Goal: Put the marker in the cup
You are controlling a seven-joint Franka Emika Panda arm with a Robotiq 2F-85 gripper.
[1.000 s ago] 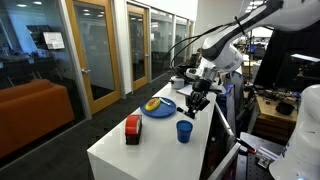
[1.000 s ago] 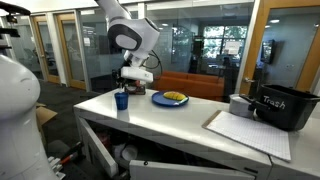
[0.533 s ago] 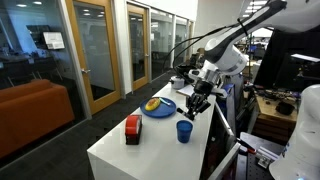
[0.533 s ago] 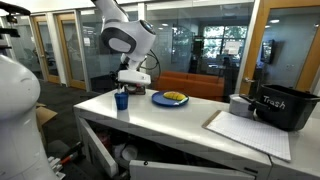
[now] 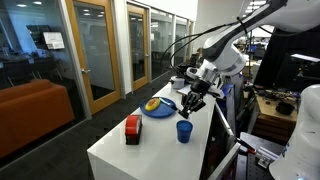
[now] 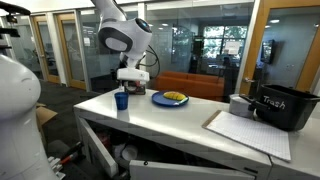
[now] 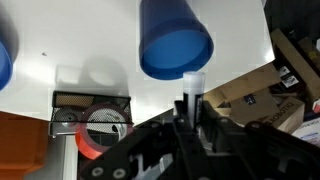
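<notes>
Hanging above the white table (image 5: 150, 152), the gripper (image 5: 191, 103) is clamped on the marker (image 7: 190, 90), which stands between its fingers in the wrist view, pale end pointing toward the cup (image 7: 173, 40); in both exterior views the gripper sits just above the cup (image 5: 184, 131), near the table's edge; whether the marker's tip has passed the rim I cannot tell; a blue plate (image 5: 158, 108) lies beside the cup; a red roll of tape (image 5: 132, 128) stands nearby.
</notes>
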